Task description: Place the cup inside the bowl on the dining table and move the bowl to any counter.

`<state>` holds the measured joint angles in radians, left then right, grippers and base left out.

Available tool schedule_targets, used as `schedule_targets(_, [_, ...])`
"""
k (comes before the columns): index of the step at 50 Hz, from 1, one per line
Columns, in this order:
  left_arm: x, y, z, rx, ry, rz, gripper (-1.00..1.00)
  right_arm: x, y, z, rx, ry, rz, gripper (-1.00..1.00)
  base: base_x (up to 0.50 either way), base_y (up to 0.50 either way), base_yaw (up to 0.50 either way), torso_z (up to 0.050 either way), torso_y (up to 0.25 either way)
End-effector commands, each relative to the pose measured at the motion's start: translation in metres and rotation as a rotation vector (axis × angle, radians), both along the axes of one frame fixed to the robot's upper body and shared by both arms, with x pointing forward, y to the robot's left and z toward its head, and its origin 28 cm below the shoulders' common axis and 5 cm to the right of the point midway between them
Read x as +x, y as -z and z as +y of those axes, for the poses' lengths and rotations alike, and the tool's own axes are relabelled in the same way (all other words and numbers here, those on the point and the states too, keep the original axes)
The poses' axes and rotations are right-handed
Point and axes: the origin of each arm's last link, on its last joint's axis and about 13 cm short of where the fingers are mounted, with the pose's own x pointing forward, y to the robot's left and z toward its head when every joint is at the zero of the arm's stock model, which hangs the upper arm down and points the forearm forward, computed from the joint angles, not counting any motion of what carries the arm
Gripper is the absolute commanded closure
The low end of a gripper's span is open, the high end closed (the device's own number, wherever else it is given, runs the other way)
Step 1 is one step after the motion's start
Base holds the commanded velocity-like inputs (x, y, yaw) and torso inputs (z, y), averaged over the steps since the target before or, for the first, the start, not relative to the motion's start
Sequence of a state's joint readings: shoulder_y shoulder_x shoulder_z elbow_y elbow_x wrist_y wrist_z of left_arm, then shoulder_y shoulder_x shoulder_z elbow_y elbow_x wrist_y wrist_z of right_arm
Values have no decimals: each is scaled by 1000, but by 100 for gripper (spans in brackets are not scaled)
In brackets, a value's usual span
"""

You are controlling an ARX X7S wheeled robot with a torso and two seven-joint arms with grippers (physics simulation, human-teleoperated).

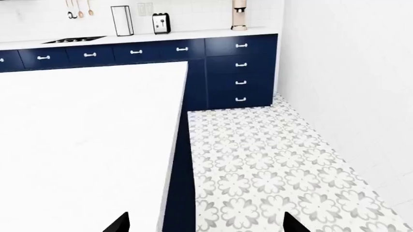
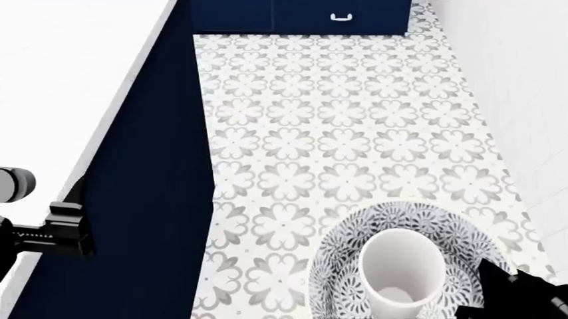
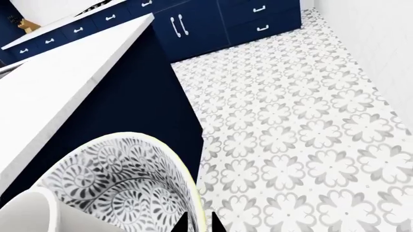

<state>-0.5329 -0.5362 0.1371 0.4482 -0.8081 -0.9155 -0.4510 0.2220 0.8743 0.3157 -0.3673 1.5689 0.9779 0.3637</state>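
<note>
We hold the bowl (image 2: 400, 266) out over the patterned floor (image 2: 355, 146), well clear of any surface, with the cup (image 2: 401, 272) standing inside it and leaning toward one wall. The right gripper (image 3: 199, 223) pinches the bowl's pale yellow rim: in the right wrist view its two dark fingertips sit close together, one either side of the rim. That is a thin, one-sided grip on a wide dish.

The left gripper (image 1: 205, 223) carries nothing; its tips stand wide apart, hanging over the edge of the plain white top (image 1: 84, 140) beside us.

Risks as we judge them:
- Rim pinch may slip or let the bowl swing if we turn or brake sharply; a drop here lands on tile.
- The cup is loose and already tilted. A tip of the bowl could roll it out.
- The dark blue side of the island (image 2: 151, 199) is near; a wide swing could clip it.

The counter (image 1: 161, 36) with the toaster (image 1: 161, 22) lies ahead, well apart from us. Bowl not yet delivered.
</note>
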Motion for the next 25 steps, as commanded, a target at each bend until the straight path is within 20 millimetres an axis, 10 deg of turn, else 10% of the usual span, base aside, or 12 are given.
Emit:
schedule_targets(1, [1, 1, 0, 0, -1, 1, -100, 6, -4, 0, -3, -6, -9, 100, 492, -125, 0, 0, 10])
schedule_targets(25, [0, 5, 4, -5, -15, 4, -100, 19, -4, 1, 0, -8, -13, 100, 497, -128, 0, 0, 1])
